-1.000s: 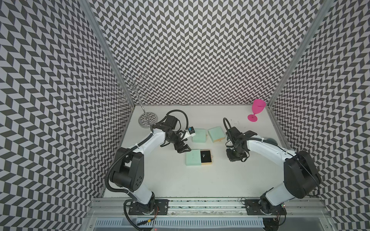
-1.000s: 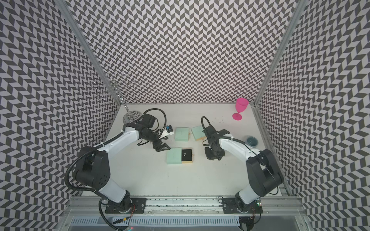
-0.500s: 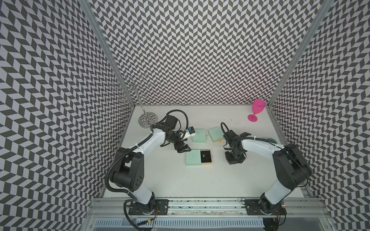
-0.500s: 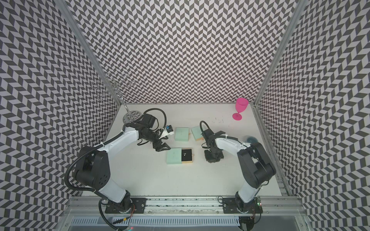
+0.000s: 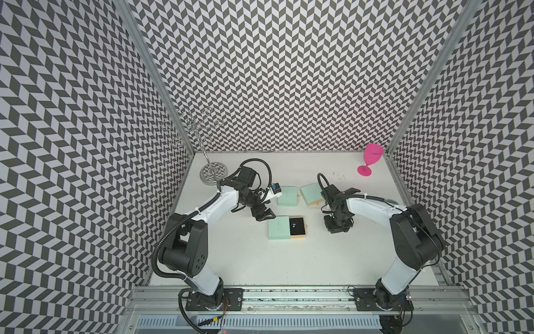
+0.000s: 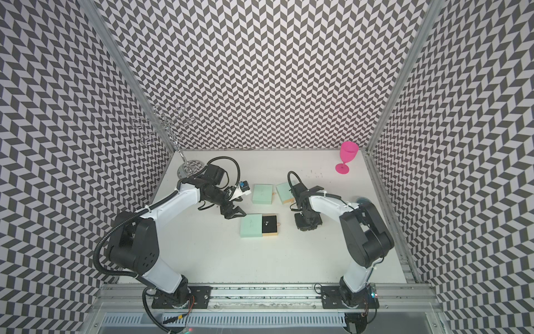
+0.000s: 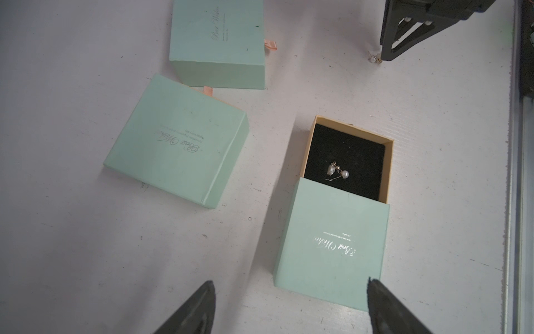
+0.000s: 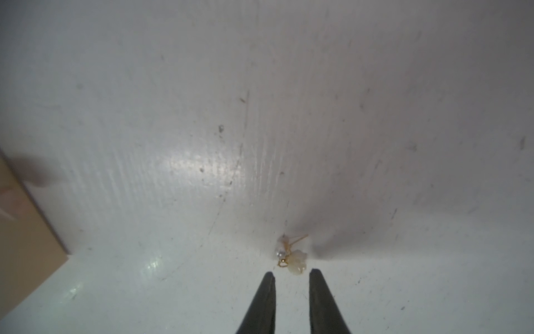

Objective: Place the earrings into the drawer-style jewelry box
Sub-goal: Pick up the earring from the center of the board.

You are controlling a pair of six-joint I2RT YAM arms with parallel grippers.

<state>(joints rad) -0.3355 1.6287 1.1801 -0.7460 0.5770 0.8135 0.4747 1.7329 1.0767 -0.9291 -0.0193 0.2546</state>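
The drawer-style jewelry box (image 5: 278, 228) (image 6: 251, 226) (image 7: 332, 245) has a mint sleeve, and its black-lined drawer (image 7: 346, 156) is pulled out. Two pearl earrings (image 7: 336, 172) lie in it. Another earring (image 8: 291, 256) (image 7: 373, 58) lies on the white table to the right of the box. My right gripper (image 8: 290, 273) (image 5: 336, 228) points down at the table. Its tips stand narrowly open just short of that earring, with nothing between them. My left gripper (image 7: 291, 284) (image 5: 263, 216) hovers wide open at the sleeve's far left corner and holds nothing.
Two closed mint boxes (image 5: 287, 195) (image 5: 311, 194) sit behind the open one. A pink goblet (image 5: 371, 159) stands at the back right and a wire jewelry stand (image 5: 212, 173) at the back left. Patterned walls enclose the table on three sides.
The right arm has swung its elbow inward and its gripper has shifted slightly left and toward the front. The left arm has not moved.
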